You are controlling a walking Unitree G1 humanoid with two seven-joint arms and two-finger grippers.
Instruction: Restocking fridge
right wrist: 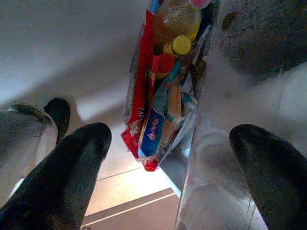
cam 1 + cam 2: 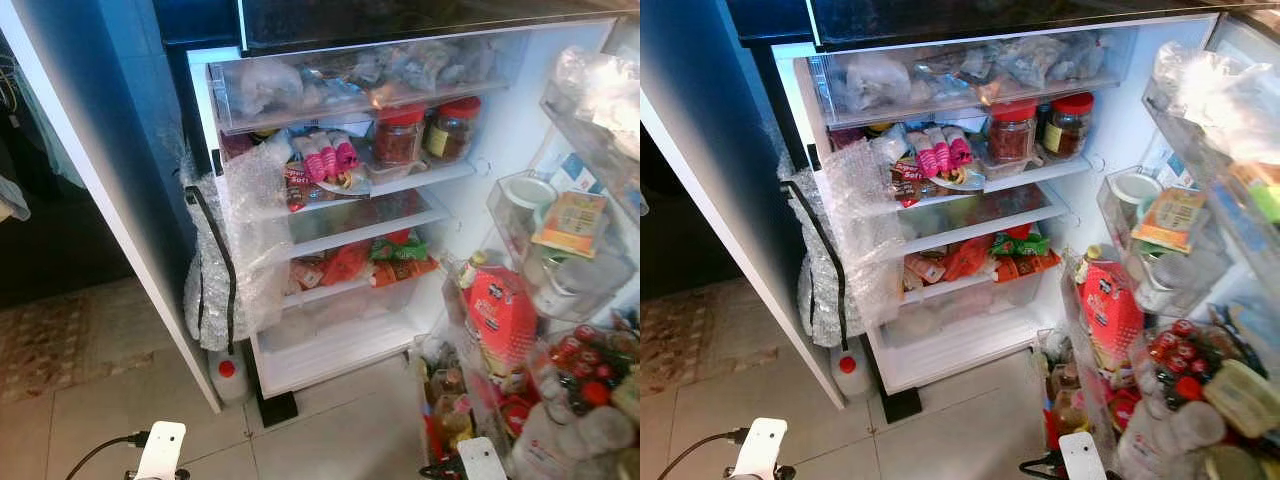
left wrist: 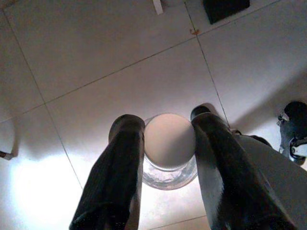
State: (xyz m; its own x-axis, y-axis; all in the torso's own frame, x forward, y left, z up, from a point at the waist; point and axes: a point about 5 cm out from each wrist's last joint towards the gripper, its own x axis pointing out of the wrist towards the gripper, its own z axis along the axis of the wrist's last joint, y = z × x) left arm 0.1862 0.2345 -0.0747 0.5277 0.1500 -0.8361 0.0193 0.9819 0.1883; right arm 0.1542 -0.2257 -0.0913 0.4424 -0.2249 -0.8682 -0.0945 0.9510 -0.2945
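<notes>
We see L gripper low over pale floor tiles, fingers pinching a clear glass jar w/ smooth cream lid, R gripper spread wide by door-shelf packets, open fridge beyond w/ two red-lidded jars.

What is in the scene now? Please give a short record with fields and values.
place: open fridge, its shelves partly filled, tiled floor in front
top shelf: two red-lidded jars
door: red packet and bottles in the racks
beside fridge: bubble wrap bundle, white jug with red cap on the floor
left gripper: shut on a jar with a pale lid, above the floor
right gripper: open, near the lower door rack
</notes>
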